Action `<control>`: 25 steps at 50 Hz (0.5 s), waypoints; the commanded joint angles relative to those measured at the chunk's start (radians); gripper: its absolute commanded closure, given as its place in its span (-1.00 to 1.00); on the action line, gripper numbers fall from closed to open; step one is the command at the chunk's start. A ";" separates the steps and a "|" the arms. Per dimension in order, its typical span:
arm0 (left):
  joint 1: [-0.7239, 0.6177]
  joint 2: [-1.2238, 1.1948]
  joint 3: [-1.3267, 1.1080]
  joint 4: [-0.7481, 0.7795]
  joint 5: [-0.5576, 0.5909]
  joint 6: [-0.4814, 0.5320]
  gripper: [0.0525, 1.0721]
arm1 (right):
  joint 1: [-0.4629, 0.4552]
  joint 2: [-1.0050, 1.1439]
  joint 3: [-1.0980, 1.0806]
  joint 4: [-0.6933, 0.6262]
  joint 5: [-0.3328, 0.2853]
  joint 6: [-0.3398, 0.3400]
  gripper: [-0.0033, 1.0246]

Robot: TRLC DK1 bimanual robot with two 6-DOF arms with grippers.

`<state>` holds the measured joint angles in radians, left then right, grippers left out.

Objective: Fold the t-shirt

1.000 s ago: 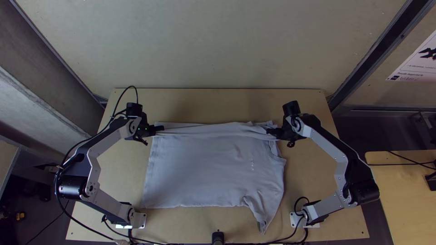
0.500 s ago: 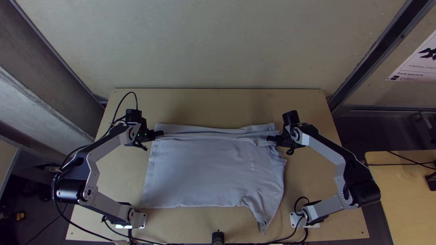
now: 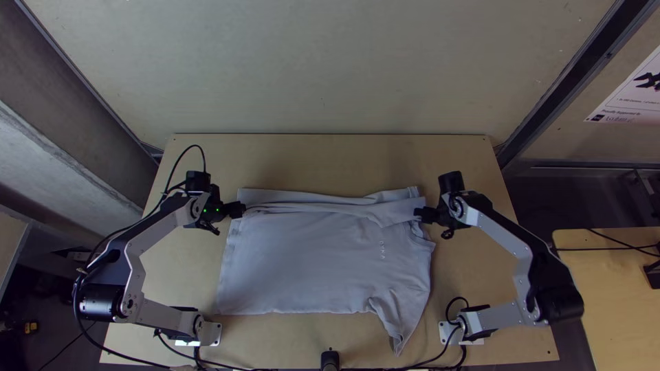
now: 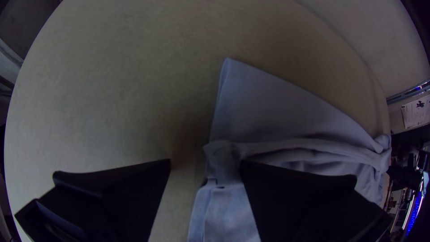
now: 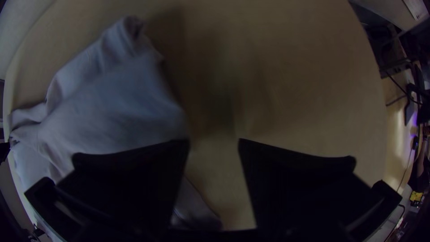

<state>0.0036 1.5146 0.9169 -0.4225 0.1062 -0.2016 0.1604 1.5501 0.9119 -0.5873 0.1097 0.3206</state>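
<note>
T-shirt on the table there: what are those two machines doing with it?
Two robot arms are at work folding the t-shirt. It lies mostly flat on the wooden table, with a loose, wrinkled band across its far part and a pointed corner reaching toward the near edge. The left gripper and the right gripper are at opposite ends of that band, both with fingers open. The shirt does not look neatly folded yet.

In the left wrist view, the left tool [image 3: 237, 209] covered part of the shirt [image 3: 323, 261], which ran off the lower edge. In the right wrist view, the right tool [image 3: 419, 214] hid another part, and the cloth was blurred. Its printed marks [image 3: 382, 249] were too small to read. The top view's edge cut off a poster [image 3: 629, 96] and a side table [image 3: 612, 302].
</note>
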 commanded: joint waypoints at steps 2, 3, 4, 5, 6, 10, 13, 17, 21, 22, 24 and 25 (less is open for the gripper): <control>0.022 -0.077 -0.013 -0.029 0.029 -0.005 -0.90 | -0.024 -0.125 -0.021 -0.069 0.018 -0.008 -0.93; 0.024 -0.085 -0.009 -0.038 0.036 -0.005 -0.90 | -0.024 -0.145 -0.018 -0.080 0.018 -0.009 -0.93; 0.026 -0.091 0.000 -0.058 0.044 -0.005 -0.90 | -0.025 -0.163 -0.015 -0.086 0.018 -0.009 -0.93; 0.032 -0.094 0.011 -0.076 0.049 -0.004 -0.90 | -0.030 -0.185 -0.011 -0.092 0.018 -0.012 -0.93; 0.035 -0.099 0.020 -0.094 0.050 -0.002 -0.90 | -0.039 -0.205 -0.007 -0.103 0.018 -0.015 -0.93; 0.041 -0.134 0.042 -0.136 0.052 0.004 -0.90 | -0.047 -0.274 0.024 -0.151 0.018 -0.022 -0.93; 0.044 -0.172 0.050 -0.162 0.052 0.016 -0.90 | -0.048 -0.317 0.058 -0.206 0.016 -0.020 -0.93; 0.044 -0.222 0.060 -0.197 0.050 0.033 -0.90 | -0.048 -0.358 0.104 -0.286 0.013 -0.015 -0.93; 0.044 -0.274 0.091 -0.271 0.050 0.036 -0.90 | -0.039 -0.387 0.153 -0.382 0.012 -0.011 -0.93; 0.044 -0.284 0.100 -0.288 0.050 0.036 -0.90 | -0.038 -0.395 0.165 -0.404 0.012 -0.006 -0.93; 0.042 -0.303 0.114 -0.317 0.050 0.050 -0.90 | -0.036 -0.410 0.189 -0.444 0.010 0.000 -0.93; 0.042 -0.310 0.125 -0.340 0.050 0.056 -0.90 | -0.035 -0.418 0.199 -0.463 0.008 0.000 -0.93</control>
<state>0.0414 1.2648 0.9859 -0.6941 0.1467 -0.1783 0.1173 1.1736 1.0508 -0.9737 0.1165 0.3099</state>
